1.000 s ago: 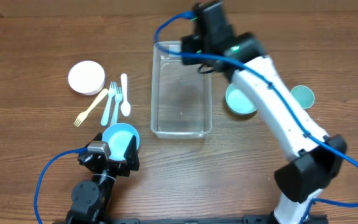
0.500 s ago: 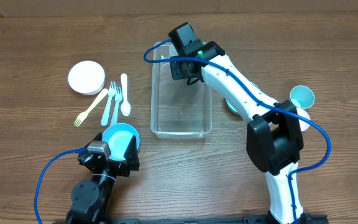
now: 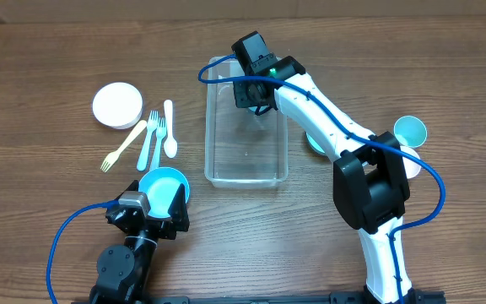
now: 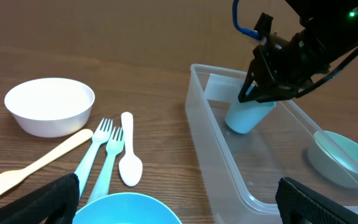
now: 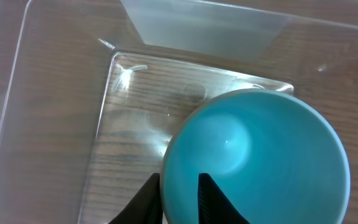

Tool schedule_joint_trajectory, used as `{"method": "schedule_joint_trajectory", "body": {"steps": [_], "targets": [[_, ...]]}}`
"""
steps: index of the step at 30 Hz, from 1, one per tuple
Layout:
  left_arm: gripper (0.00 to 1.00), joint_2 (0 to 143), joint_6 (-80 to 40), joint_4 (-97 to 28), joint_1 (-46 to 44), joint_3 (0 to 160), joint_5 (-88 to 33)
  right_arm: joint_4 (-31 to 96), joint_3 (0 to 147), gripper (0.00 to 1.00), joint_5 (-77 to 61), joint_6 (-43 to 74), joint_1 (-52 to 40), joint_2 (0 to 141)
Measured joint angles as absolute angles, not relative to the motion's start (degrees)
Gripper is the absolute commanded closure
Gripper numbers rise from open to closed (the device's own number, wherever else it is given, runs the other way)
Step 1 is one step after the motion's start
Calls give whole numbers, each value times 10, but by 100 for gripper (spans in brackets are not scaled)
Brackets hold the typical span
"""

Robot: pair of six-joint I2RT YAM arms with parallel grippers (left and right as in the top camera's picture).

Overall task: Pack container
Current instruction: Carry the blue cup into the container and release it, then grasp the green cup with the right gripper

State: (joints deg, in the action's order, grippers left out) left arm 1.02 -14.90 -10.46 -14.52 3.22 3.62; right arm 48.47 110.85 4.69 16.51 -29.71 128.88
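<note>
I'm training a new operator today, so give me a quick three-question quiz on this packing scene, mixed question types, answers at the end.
1. True or false: the right gripper holds a cup inside the container.
2. How many forks lie left of the container?
3. What sits between the open fingers of the left gripper? A white bowl, B blue bowl, C spoon.
Key: 1 false; 2 three; 3 B, the blue bowl.
</note>
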Motion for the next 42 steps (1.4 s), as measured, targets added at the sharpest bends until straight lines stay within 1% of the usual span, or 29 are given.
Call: {"method": "schedule_joint_trajectory", "body": {"steps": [1,3,5,6,8,11,13,15,17,20,21,24,26,29,34,35,36,42], "targets": [[0,10,-149,-105,-145,32,36,485,1108,63,47,164,-297,1289],[0,10,-149,-105,-145,32,36,484,1108,59,47,165,-297,1289],[0,10,-149,-105,-145,32,36,492,1113,58,45,164,-297,1289],[0,10,-149,-105,-145,32,36,496,1119,55,43,164,-297,1289],[0,10,-149,-104,-145,32,36,527,1170,51,37,164,-297,1292],[0,10,-149,-105,-145,32,36,592,1277,51,32,164,-297,1291],[0,10,-149,-105,-145,32,36,666,1345,50,33,164,-296,1279],[0,10,-149,-105,-145,32,36,717,1376,50,43,164,-288,1254],[0,10,-149,-105,-145,32,36,775,1384,50,60,165,-238,1212],[0,10,-149,-105,-145,32,36,858,1389,50,73,189,-76,1192],[0,10,-149,-105,-145,32,36,876,1389,47,75,196,-22,1194],[0,10,-149,-105,-145,32,36,904,1386,46,77,205,76,1194],[0,10,-149,-105,-145,32,36,921,1366,45,77,208,125,1194],[0,10,-149,-105,-145,32,36,931,1309,45,77,208,166,1194],[0,10,-149,-105,-145,32,36,894,1167,48,74,206,172,1195],[0,10,-149,-104,-145,32,36,877,1144,51,73,201,172,1193],[0,10,-149,-105,-145,32,36,865,1100,51,73,197,172,1193],[0,10,-149,-104,-145,32,36,757,954,50,56,178,172,1175]]}}
